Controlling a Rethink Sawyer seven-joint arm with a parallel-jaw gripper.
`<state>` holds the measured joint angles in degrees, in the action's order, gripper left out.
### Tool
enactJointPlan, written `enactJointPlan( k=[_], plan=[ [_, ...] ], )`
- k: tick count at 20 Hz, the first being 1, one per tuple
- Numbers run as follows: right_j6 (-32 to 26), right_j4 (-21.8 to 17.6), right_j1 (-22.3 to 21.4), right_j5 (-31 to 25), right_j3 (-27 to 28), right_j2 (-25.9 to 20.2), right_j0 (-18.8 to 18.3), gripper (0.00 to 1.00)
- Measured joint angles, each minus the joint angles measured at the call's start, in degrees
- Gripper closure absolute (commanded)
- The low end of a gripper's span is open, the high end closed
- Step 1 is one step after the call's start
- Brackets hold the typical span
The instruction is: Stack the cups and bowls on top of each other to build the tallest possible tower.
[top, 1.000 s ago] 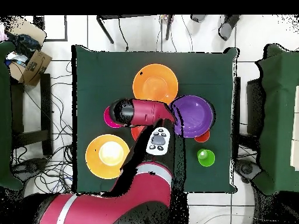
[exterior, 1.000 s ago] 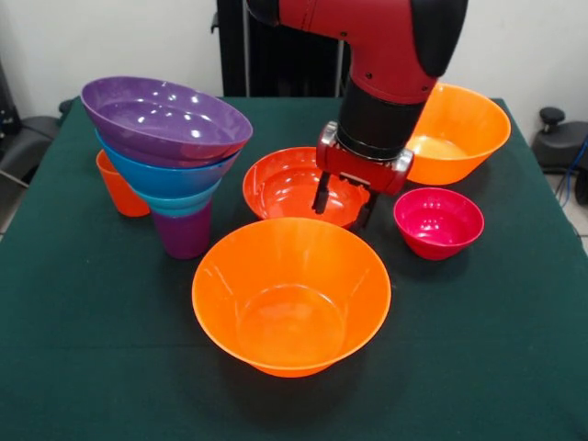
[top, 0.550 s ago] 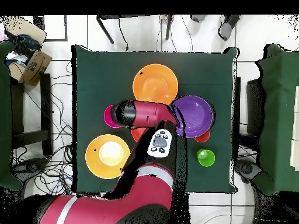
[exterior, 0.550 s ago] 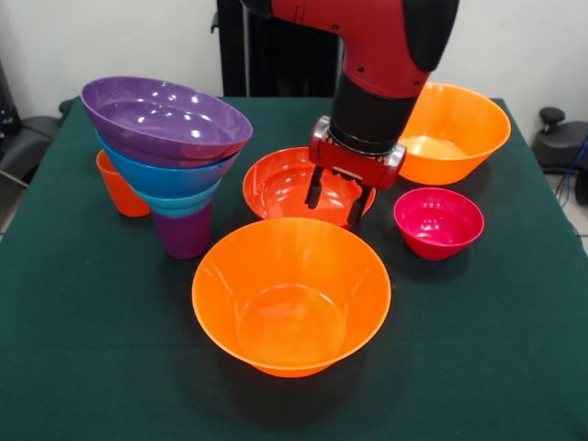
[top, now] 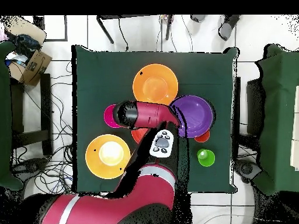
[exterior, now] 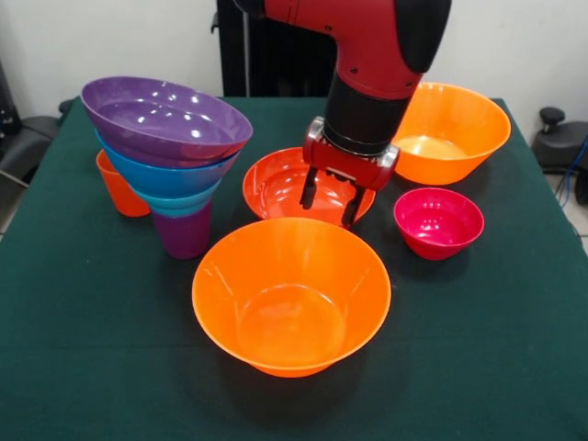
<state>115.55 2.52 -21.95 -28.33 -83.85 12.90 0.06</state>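
We count seven glossy round plastic bowls, namely two large orange ones (exterior: 290, 296) (exterior: 457, 131), one purple (exterior: 165, 118), one blue (exterior: 165, 176), one teal (exterior: 176, 204), one shallow red-orange (exterior: 276, 186) and one small magenta (exterior: 438, 221), plus three tapered plastic tumblers, purple (exterior: 184, 232), orange (exterior: 118, 188) and green (top: 205, 157).

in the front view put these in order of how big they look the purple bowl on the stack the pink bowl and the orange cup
1. Purple bowl, clearly the widest.
2. Pink bowl.
3. Orange cup, smallest, though the stack hides part of it.
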Motion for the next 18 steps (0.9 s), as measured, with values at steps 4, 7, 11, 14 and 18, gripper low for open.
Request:
enactJointPlan(
  k=[4,7,11,14,18],
  plan=[
    [0.0,0.0,0.0,1.5,-0.6,0.0,-0.3,0.0],
    [0.0,0.0,0.1,2.8,-1.5,0.0,-0.7,0.0],
    [0.0,0.2,0.1,4.6,-2.2,0.0,-1.2,0.0],
    [0.0,0.2,0.3,5.9,-2.3,0.0,-1.5,0.0],
    [0.0,0.9,1.0,7.8,-2.5,0.0,-1.5,0.0]
  ],
)
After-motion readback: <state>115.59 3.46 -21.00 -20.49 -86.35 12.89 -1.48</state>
